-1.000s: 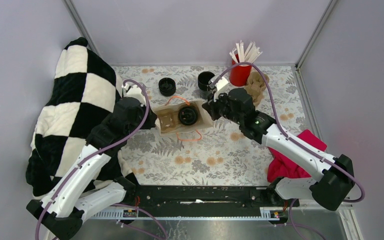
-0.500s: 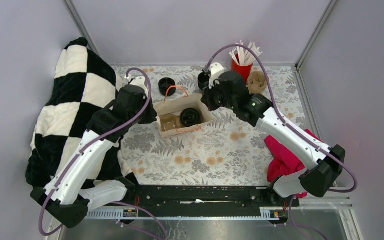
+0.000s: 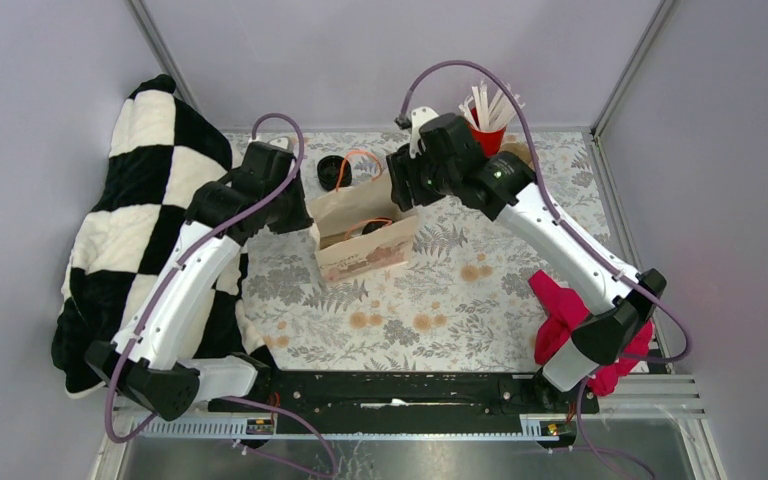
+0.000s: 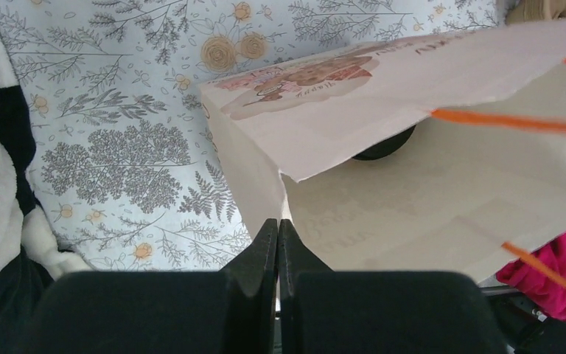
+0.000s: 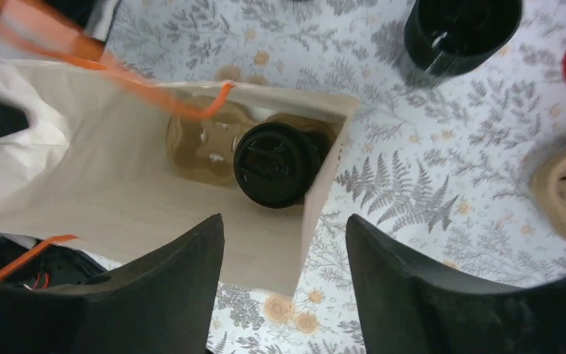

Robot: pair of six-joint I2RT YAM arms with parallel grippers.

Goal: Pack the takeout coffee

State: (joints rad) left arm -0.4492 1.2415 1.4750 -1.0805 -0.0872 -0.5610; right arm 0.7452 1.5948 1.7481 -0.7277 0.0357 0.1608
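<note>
since a second ago the paper bag [image 3: 362, 232] has gone from lying flat to standing, and my right gripper has risen with it. top view: my left gripper [image 3: 298, 212] is at its left edge, my right gripper [image 3: 402, 188] over its mouth. left wrist: fingers [image 4: 265, 251] pinched tight on the bag's side fold. right wrist: jaws spread wide, holding nothing; the takeout coffee [image 5: 276, 164] sits lidded inside the bag on a pulp carrier [image 5: 199, 144]. i judge the packing done, with only the release left.

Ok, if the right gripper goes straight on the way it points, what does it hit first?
Probably the paper bag: its end wall lies between the open right gripper's fingertips in the wrist view. The lidded coffee cup sits just beyond, inside the bag. Depth is unclear.
</note>
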